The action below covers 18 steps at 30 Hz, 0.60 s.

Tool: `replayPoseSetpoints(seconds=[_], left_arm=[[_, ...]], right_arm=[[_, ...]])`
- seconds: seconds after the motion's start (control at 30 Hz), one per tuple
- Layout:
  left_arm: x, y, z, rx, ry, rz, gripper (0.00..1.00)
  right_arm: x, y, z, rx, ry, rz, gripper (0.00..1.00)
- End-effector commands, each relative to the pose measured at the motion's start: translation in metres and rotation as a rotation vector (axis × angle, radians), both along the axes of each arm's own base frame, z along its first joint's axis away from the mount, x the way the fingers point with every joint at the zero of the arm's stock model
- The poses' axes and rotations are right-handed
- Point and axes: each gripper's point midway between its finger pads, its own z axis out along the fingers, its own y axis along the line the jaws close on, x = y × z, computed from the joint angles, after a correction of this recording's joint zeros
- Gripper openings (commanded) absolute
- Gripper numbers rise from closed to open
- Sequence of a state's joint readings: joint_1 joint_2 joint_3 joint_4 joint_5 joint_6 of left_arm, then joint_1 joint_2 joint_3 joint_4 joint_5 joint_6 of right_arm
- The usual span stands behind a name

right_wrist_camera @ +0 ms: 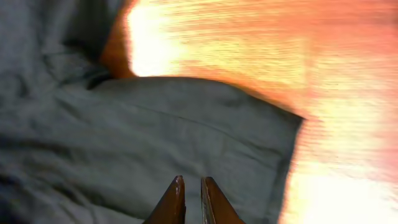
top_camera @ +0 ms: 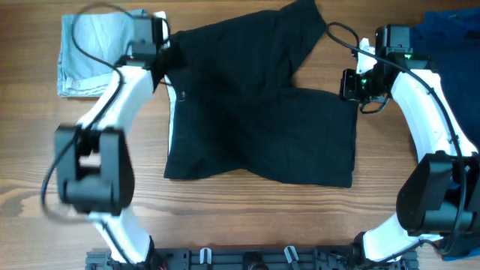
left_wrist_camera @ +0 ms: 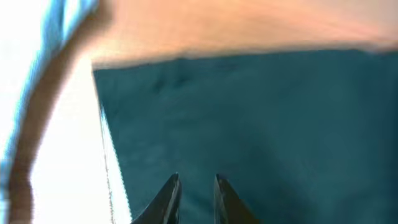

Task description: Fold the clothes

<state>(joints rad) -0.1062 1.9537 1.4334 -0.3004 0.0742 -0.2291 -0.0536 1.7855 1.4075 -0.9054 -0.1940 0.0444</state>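
Note:
The clothes are black shorts (top_camera: 262, 105) lying flat mid-table, one leg angled up to the far right and a pale waistband lining (top_camera: 171, 120) along the left edge. My left gripper (top_camera: 169, 64) hovers over their upper left corner. In the left wrist view its jaws (left_wrist_camera: 198, 178) stand slightly apart above the dark cloth (left_wrist_camera: 249, 112), with nothing between them. My right gripper (top_camera: 346, 84) is at the right edge of the shorts. In the right wrist view (right_wrist_camera: 191, 180) only a narrow gap shows between its fingers over the cloth (right_wrist_camera: 155, 130), which they do not pinch.
A pale-blue denim piece (top_camera: 90, 52) lies folded at the far left, just behind the left arm. A heap of dark-blue cloth (top_camera: 454, 45) fills the far right corner. Bare wooden table (top_camera: 225, 217) runs along the front of the shorts.

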Motion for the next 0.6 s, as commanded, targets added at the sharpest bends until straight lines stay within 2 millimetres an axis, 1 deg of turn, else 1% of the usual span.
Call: replayPoseSetpoints(seconds=[0.0, 0.03, 0.13, 0.23, 0.33, 0.37, 0.47, 0.57], left_arm=[[-0.049, -0.036, 0.044, -0.176, 0.114, -0.057, 0.2], [-0.065, -0.042, 0.035, -0.191, 0.189, -0.076, 0.22], [-0.099, -0.047, 0.0, -0.163, 0.363, -0.08, 0.26], [-0.121, -0.051, -0.031, -0.142, 0.479, -0.083, 0.28], [-0.134, -0.049, -0.052, -0.13, 0.566, -0.074, 0.28], [-0.137, -0.048, -0.056, -0.127, 0.585, -0.072, 0.28], [-0.144, -0.044, -0.071, -0.105, 0.637, -0.059, 0.28], [-0.149, -0.04, -0.09, -0.081, 0.689, -0.045, 0.29]], right_arm=[[-0.007, -0.03, -0.01, -0.153, 0.042, -0.109, 0.1], [-0.007, -0.029, -0.013, -0.149, 0.049, -0.108, 0.1], [-0.012, -0.022, -0.03, -0.107, 0.083, -0.094, 0.1], [-0.016, -0.021, -0.056, -0.102, 0.112, -0.091, 0.1], [-0.018, -0.021, -0.071, -0.102, 0.123, -0.09, 0.1], [-0.018, -0.021, -0.074, -0.102, 0.122, -0.09, 0.1], [-0.013, -0.021, -0.08, -0.103, 0.107, -0.091, 0.1], [-0.005, -0.022, -0.086, -0.103, 0.089, -0.093, 0.1]])
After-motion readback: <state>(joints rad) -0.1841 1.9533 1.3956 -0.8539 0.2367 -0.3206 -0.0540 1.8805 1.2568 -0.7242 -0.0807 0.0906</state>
